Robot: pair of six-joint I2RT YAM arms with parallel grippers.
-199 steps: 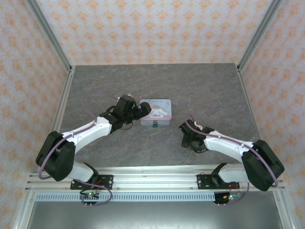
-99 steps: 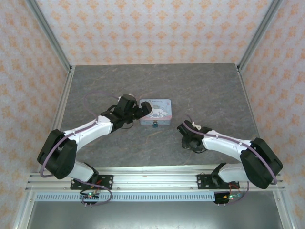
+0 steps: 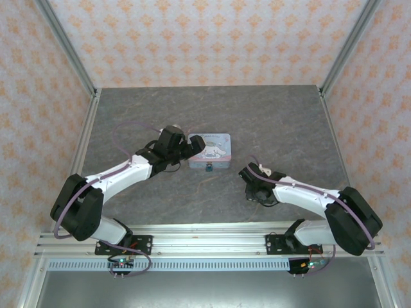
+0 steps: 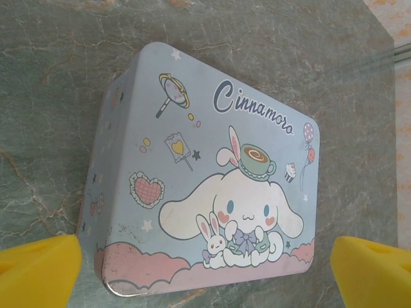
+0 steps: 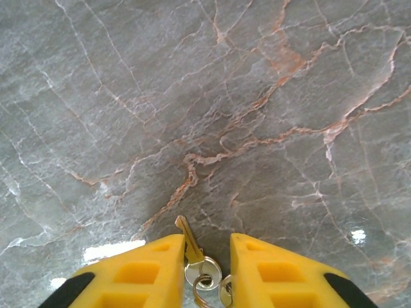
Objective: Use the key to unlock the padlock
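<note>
My left gripper [image 4: 205, 273] gapes wide, empty, at the Cinnamoroll tin [image 4: 212, 160]; my right gripper [image 5: 209, 269], jaws narrowly apart, straddles the key [image 5: 189, 246] without gripping it.

The key [image 5: 187, 239] loses its ring off the bottom edge; from above the padlock [image 3: 209, 170] is only a teal speck, shackle too small to tell
</note>
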